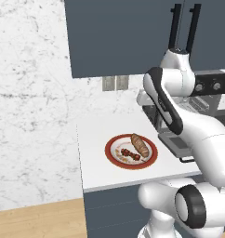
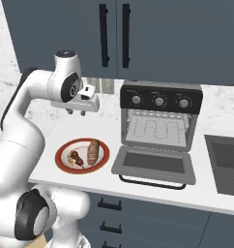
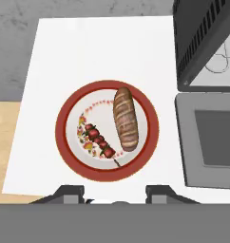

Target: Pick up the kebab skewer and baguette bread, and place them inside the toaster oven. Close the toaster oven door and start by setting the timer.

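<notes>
While nothing sits in the oven yet, every step of the task is judged still ahead: skewer in, bread in, door shut, timer set.

One oven, at the right of the counter, rack bare. One door, dropped flat toward the counter edge, handle outward. Three knobs across the top panel. One red-rimmed plate, just left of the door.

One bread, lying on the plate's oven side. One skewer, beside the bread on the same plate, close but apparently not touching.

One gripper, hanging well above the plate, fingertips apart at a middling gap, holding nothing. Likely lined up for a descent on the plate; which item first, impossible to tell.
</notes>
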Tool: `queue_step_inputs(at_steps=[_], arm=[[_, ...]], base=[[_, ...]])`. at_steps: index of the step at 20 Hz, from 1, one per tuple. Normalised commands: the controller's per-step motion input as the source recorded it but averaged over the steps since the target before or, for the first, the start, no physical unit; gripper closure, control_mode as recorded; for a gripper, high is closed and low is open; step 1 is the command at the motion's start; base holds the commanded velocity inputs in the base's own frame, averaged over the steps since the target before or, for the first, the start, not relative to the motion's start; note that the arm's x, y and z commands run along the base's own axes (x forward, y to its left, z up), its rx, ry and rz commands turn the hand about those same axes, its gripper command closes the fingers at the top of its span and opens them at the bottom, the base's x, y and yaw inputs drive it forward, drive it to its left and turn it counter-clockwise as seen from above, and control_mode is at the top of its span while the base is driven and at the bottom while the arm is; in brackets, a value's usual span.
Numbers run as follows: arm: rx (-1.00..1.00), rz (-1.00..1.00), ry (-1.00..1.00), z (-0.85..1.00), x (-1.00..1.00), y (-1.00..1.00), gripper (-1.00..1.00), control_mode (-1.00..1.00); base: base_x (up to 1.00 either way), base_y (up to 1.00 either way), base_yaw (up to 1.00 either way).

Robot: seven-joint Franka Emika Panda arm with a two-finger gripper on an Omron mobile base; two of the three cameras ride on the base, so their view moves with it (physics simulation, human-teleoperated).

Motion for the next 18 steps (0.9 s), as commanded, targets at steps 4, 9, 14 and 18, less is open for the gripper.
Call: queue_step_inputs(at_steps=[4, 9, 14, 18], arm=[[0.02, 0.01, -0.16, 0.00, -0.39, -0.24, -1.00, -1.00], [0.09, 0.01, -0.15, -0.04, -0.60, -0.92, -1.00, -1.00], [0.01, 0.01, -0.21, -0.10, -0.56, -1.00, -1.00, -1.00], [0.00, 0.00, -0.28, -0.14, -0.04, -0.98, -1.00, -1.00]], base=[[0.00, 0.00, 0.00], [0.00, 0.00, 0.00], [0.00, 0.00, 0.00], [0.00, 0.00, 0.00]])
